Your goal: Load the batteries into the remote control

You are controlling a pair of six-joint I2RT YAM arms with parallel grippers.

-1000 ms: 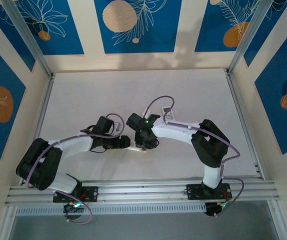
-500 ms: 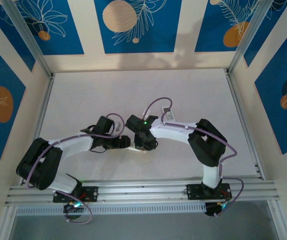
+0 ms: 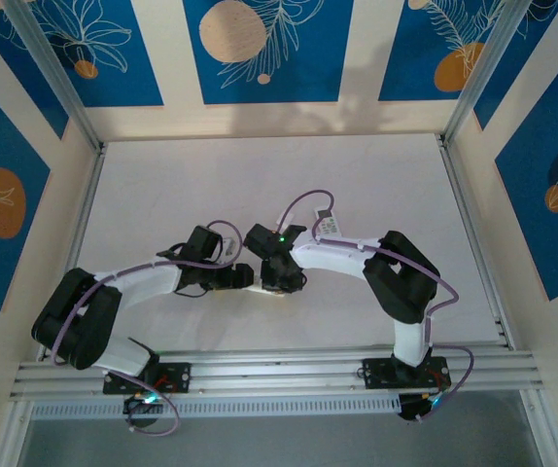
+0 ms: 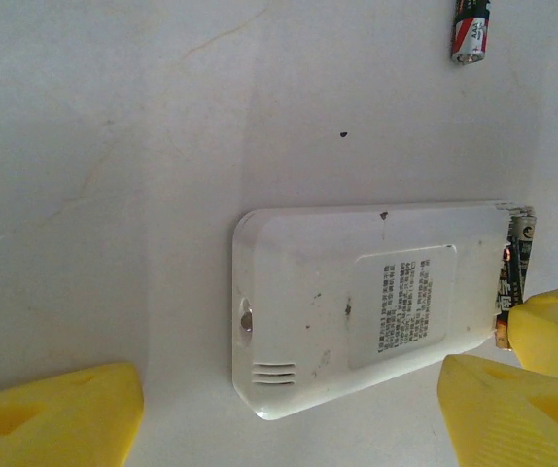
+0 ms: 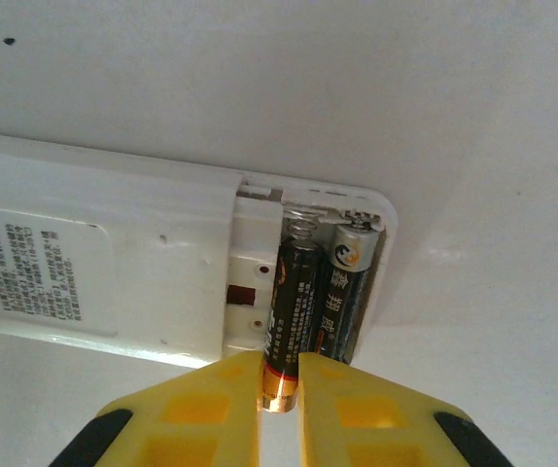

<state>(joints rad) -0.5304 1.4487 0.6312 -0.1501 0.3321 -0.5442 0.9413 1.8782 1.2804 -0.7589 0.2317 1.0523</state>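
Note:
The white remote [image 4: 357, 302] lies back-up on the table, its battery compartment [image 5: 308, 282] uncovered at one end. My right gripper [image 5: 280, 394] is shut on a black battery [image 5: 291, 302] with a coppery end, which lies tilted in the left slot against the spring. A second battery [image 5: 342, 292] rests in the slot beside it. My left gripper [image 4: 279, 428] is open, its yellow fingers [image 4: 51, 418] spread wide beside the remote without touching it. A loose battery [image 4: 470, 29] lies farther off. From above, both grippers [image 3: 260, 277] meet over the remote.
The white table [image 3: 279, 185] stretches behind the arms, bounded by aluminium rails [image 3: 473, 233] and blue-patterned walls. The right gripper's yellow finger [image 4: 551, 331] sits close to my left gripper's right finger at the remote's battery end.
The right arm has edged slightly to the left with the battery in its fingers. The left arm and the remote have stayed in place.

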